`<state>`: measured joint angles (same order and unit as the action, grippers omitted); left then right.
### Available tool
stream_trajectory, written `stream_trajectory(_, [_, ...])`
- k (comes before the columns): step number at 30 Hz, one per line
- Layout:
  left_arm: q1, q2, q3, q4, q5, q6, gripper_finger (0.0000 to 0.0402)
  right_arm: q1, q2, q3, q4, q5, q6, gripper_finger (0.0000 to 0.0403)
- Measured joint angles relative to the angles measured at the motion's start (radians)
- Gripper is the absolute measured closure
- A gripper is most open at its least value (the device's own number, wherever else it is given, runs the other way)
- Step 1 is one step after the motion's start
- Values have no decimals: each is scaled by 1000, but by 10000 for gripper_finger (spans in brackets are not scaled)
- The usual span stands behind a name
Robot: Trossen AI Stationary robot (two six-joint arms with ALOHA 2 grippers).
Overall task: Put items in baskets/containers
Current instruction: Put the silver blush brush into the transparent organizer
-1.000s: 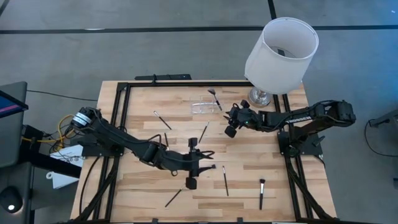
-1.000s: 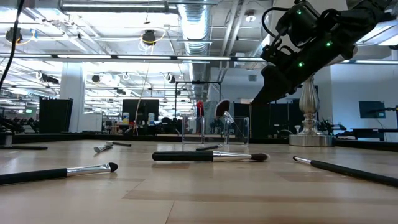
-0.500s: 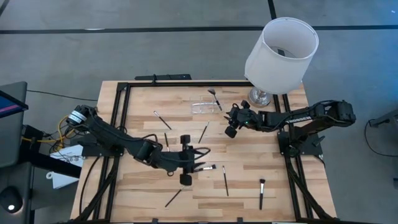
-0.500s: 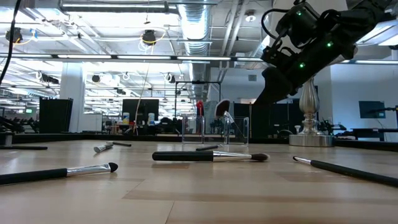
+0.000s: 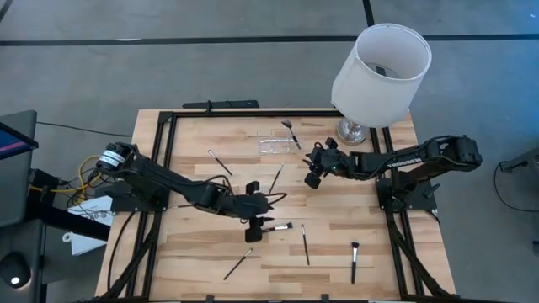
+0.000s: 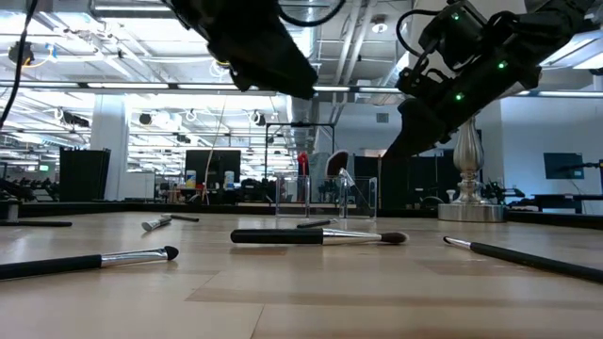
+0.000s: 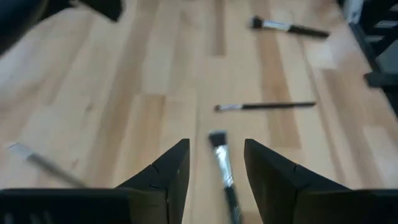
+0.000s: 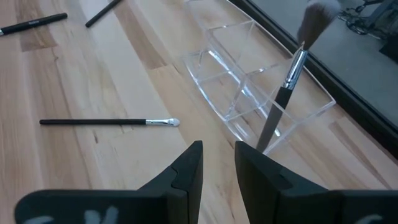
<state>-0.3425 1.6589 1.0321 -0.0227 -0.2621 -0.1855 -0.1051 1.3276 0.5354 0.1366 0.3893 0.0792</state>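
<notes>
My left gripper is open over the middle of the table. Its fingers are still well above a black-handled brush that lies flat on the wood, and I see no touch. My right gripper hovers narrowly open and empty, just right of the clear organizer. One brush stands tilted in the organizer, with its bristles up and leaning on the rim. Several other slim brushes lie flat around the table.
A big white lampshade on a silver base stands at the far right corner, close behind my right arm. A black frame borders the table. A brush lies between the two grippers.
My left gripper has come down toward the table and shifted a little sideways, ending lower over the brush. That arm now shows at the top of the low view, where it did not before. The brushes and my right gripper have stayed put.
</notes>
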Motion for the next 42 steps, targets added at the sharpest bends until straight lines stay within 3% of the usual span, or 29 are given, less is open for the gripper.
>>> stream_trajectory(3, [5, 64, 1, 92, 61, 29, 253, 0, 0, 0, -3, 0, 0, 320])
stream_trajectory(16, [-19, 226, 46, 71, 132, 48, 253, 0, 0, 0, -31, 3, 0, 320])
stream_trajectory(23, [-1, 239, 47, 39, 131, 47, 246, 0, 0, 0, -28, 2, 0, 320])
stream_trajectory(33, [7, 239, 46, 23, 113, 43, 190, 0, 0, 0, -28, 2, 0, 320])
stream_trajectory(42, [7, 290, 46, 38, 74, 18, 192, 0, 0, 0, -27, 2, 0, 320])
